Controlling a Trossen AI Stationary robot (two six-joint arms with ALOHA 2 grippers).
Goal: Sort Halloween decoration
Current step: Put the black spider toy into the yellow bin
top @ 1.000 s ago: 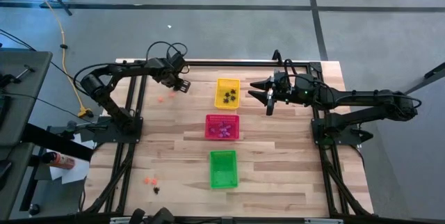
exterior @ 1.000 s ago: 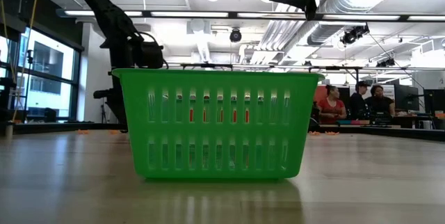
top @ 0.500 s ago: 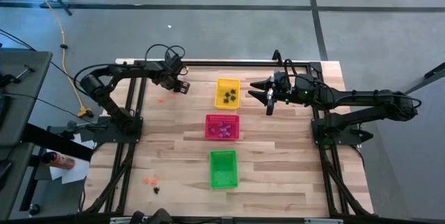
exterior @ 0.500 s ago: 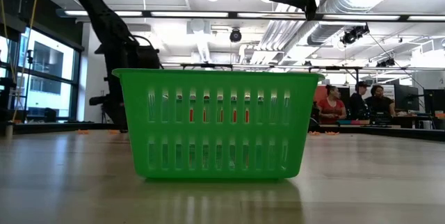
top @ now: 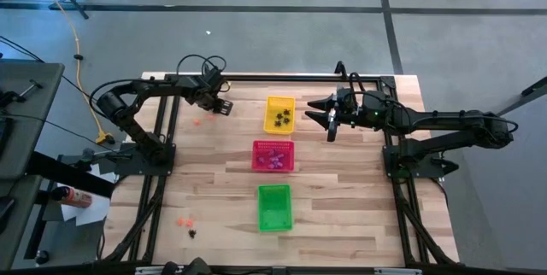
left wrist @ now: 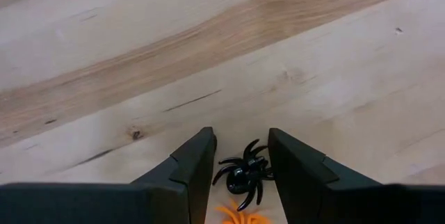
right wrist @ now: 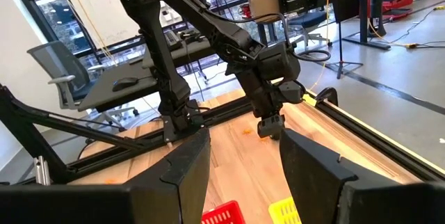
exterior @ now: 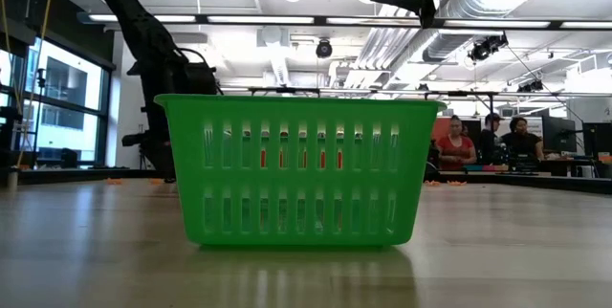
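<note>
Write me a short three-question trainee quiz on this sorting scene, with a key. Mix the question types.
1. True or false: in the left wrist view, a black spider trinket lies between the fingers of the left claw.
2. Multiple choice: which basket lies closest to the right claw? A) the yellow basket B) the red basket C) the green basket
3. Fill in: in the high view, the three baskets stand in one line down the table, with the ____ basket in the middle.

Key: 1 true; 2 A; 3 red.
</note>
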